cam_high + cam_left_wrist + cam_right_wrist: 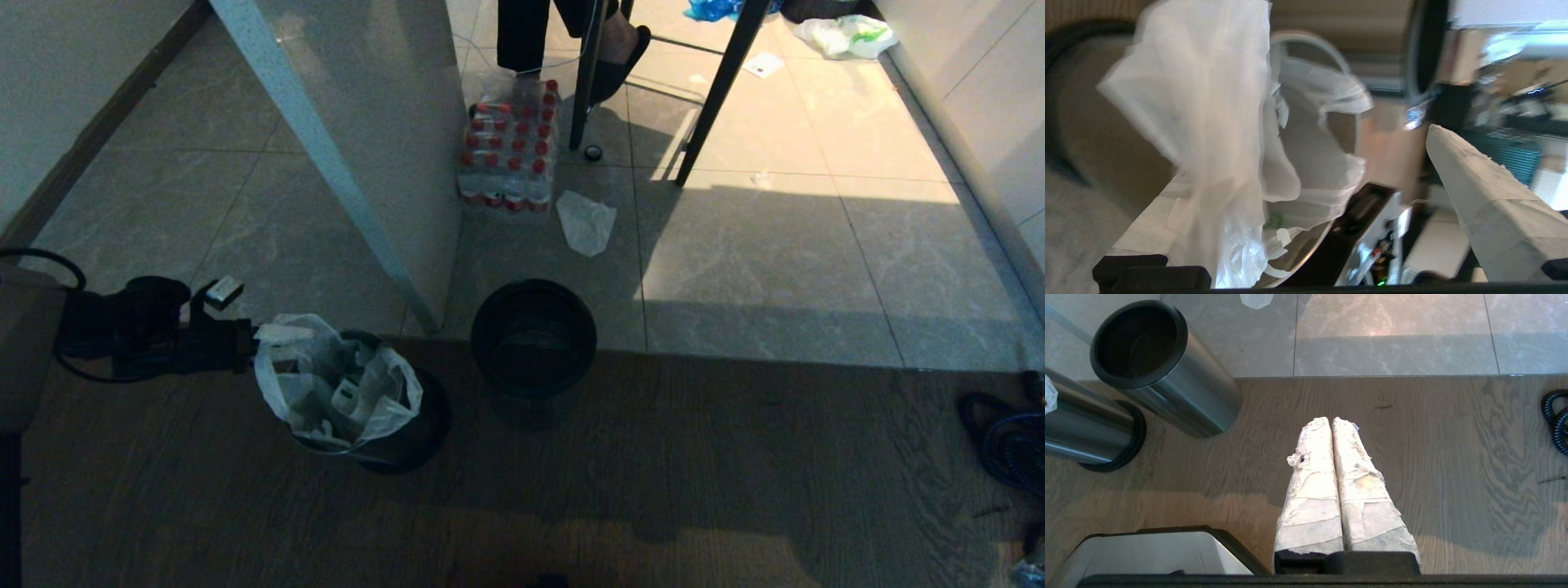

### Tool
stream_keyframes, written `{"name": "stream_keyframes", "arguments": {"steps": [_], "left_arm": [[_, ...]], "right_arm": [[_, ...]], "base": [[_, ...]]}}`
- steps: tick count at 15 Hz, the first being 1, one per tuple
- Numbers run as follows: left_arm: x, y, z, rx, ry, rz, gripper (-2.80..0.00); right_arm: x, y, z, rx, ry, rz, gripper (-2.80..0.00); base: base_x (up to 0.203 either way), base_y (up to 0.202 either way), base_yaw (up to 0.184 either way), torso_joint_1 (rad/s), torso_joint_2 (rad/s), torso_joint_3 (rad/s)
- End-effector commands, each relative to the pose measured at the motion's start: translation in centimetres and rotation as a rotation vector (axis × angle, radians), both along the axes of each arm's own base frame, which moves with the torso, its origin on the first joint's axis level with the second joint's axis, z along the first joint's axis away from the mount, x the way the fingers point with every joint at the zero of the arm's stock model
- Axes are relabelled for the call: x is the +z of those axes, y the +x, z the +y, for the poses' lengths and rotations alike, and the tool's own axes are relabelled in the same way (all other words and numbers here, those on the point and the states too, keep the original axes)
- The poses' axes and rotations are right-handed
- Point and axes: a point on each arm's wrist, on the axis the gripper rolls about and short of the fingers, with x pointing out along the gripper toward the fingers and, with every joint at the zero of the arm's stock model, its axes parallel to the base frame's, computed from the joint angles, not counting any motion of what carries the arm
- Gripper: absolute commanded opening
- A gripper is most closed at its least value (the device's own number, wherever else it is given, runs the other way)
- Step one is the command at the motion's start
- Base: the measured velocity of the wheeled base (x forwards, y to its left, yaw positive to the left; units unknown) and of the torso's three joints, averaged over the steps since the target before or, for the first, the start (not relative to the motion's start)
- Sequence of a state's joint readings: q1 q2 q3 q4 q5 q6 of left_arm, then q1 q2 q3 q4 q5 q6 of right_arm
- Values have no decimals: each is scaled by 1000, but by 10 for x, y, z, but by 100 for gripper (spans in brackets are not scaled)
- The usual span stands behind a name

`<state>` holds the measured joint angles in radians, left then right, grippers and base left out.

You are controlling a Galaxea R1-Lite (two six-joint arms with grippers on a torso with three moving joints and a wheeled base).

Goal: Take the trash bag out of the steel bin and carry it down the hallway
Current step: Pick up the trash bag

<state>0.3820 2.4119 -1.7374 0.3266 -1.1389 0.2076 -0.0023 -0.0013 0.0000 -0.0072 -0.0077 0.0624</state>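
Floor: wood planks point(653, 457) under the left tool, grey marbled tiles point(775, 261) laid beyond it. A white partition panel point(367, 122) is stood on the tiles, beyond and to the right of the tool.

Steel bin point(408, 433): set upright on the planks, directly in front of the left tool, touching range. Its black base ring is shown in the right wrist view point(1114, 457).

Second bin point(534, 335): steel-sided with a black rim, unlined, placed just past the steel bin on the side away from the tool.

Trash bag point(335, 384): seated in the steel bin, its translucent rim and loop handles draped over the lip; pale rubbish is seen inside. In the left wrist view a raised fold of the bag point(1208, 106) is caught between the spread fingers, one taped finger point(1486, 212) well to one side of it.

Left tool point(249, 347): spread wide at the bag's near edge; nothing is pinched yet.

Right tool point(1333, 457): taped fingers pressed together, empty, hung over bare planks well apart from both bins.

Bottle pack point(510, 147) and crumpled white plastic point(586, 222): left on the tiles, far beyond the tool.

Progress: early. The bag is judged not yet gripped or lifted; closing on a handle, pulling out and the hallway carry are all left.
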Motion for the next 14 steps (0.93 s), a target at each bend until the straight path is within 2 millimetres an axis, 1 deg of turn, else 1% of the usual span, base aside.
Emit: {"name": "stream_keyframes", "arguments": {"steps": [1, 2, 4, 8, 11, 14], "left_arm": [[7, -2, -11, 1, 46, 4, 0], [5, -2, -19, 2, 90, 16, 0], [11, -5, -29, 3, 162, 8, 0], [30, -1, -58, -49, 193, -30, 0], [30, 0, -86, -88, 237, 4, 0], [25, 0, -107, -122, 259, 32, 0]], "right_arm": [[0, 0, 0, -1, 1, -1, -280], [0, 0, 0, 0, 1, -1, -280], [0, 0, 0, 1, 1, -1, -280], [0, 0, 0, 0, 1, -1, -280], [0, 0, 0, 1, 1, -1, -280], [0, 0, 0, 0, 1, -1, -280]], "base": [[0, 0, 0, 0, 0, 0], [0, 0, 0, 0, 0, 0], [0, 0, 0, 0, 0, 0], [0, 0, 0, 0, 0, 0], [0, 0, 0, 0, 0, 0], [0, 0, 0, 0, 0, 0]]}}
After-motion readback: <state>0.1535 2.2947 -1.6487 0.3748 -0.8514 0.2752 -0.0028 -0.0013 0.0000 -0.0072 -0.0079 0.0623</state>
